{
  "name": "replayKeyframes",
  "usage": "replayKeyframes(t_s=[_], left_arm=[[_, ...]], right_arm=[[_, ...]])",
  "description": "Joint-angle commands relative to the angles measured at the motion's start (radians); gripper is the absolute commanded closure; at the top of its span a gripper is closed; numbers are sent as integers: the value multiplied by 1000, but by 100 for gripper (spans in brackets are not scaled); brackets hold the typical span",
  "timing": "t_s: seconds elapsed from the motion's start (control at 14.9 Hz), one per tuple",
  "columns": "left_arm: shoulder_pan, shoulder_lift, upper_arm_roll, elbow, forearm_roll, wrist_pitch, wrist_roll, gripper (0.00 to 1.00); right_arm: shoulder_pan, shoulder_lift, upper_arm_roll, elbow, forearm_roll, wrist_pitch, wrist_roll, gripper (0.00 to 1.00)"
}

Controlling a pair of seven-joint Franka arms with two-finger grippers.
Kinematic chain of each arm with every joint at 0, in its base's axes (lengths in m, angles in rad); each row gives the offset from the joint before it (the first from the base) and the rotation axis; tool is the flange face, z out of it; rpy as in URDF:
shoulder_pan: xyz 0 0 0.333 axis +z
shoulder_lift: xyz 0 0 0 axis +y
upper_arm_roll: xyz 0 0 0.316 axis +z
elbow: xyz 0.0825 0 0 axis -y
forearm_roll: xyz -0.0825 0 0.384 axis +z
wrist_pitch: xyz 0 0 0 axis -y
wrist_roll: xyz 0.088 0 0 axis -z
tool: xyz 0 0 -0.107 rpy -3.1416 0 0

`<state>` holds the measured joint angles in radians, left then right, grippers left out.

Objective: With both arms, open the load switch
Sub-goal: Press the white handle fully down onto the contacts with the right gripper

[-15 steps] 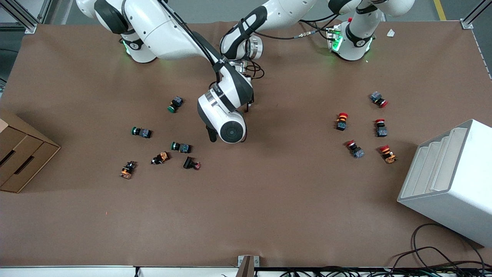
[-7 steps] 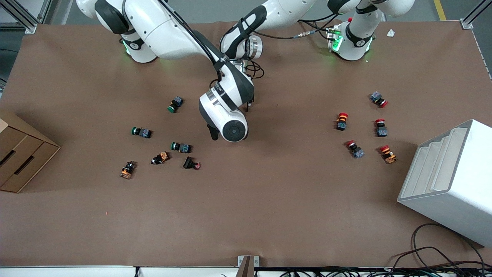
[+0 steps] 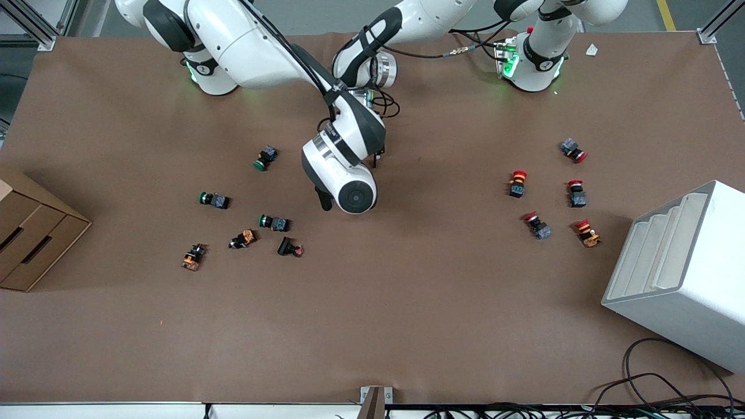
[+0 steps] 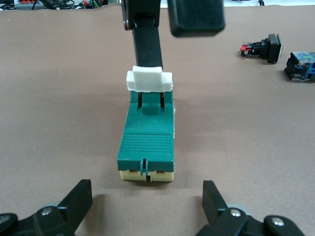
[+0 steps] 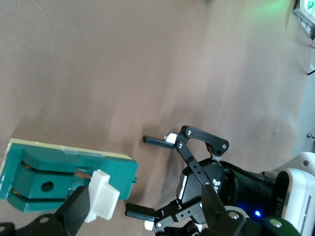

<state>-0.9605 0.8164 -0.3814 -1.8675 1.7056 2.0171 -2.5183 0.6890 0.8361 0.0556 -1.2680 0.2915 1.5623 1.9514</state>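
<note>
The right end effector (image 5: 91,206) is seen at the white toggle piece (image 4: 149,80) of the load switch (image 4: 146,142); one dark finger (image 4: 147,44) stands against the toggle, but the toggle is not clamped. The left end effector (image 4: 147,209) is held wide open, a finger (image 4: 74,201) on each side of the switch's butt end, just apart from it and gripping nothing.

The load switch itself stands upright on the desk (image 3: 407,302), toward the middle of the edge where the robot bases stand; in the front view it is hidden under the two wrists.

For the step in hand, the green body would best be pinned first: the left fingers should be closed squarely on the body's flanks, low and centred, so that the block cannot slide or tip when the toggle is worked. Only then should the toggle be levered by the right arm, along its hinge line and not sideways, since a skewed pull is likely to twist the block out of the hold.

The right arm (image 3: 262,46) is reached out from its base, its wrist (image 3: 343,169) bent steeply down. The left arm (image 3: 419,17) is stretched along the base edge, its wrist (image 3: 366,67) lowered so that the switch is faced end-on.
</note>
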Motion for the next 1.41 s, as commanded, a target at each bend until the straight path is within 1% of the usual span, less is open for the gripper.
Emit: replayKeyframes(t_s=[0.0, 0.6, 1.34], left_arm=[[-26, 76, -8, 2, -9, 35, -34, 1], [-34, 81, -8, 4, -7, 20, -34, 1], [-47, 86, -8, 2, -9, -6, -34, 1]], right_arm=[[-9, -20, 18, -22, 15, -11, -11, 0], [-5, -8, 16, -50, 8, 7, -46, 0], [3, 0, 16, -53, 5, 13, -46, 0]])
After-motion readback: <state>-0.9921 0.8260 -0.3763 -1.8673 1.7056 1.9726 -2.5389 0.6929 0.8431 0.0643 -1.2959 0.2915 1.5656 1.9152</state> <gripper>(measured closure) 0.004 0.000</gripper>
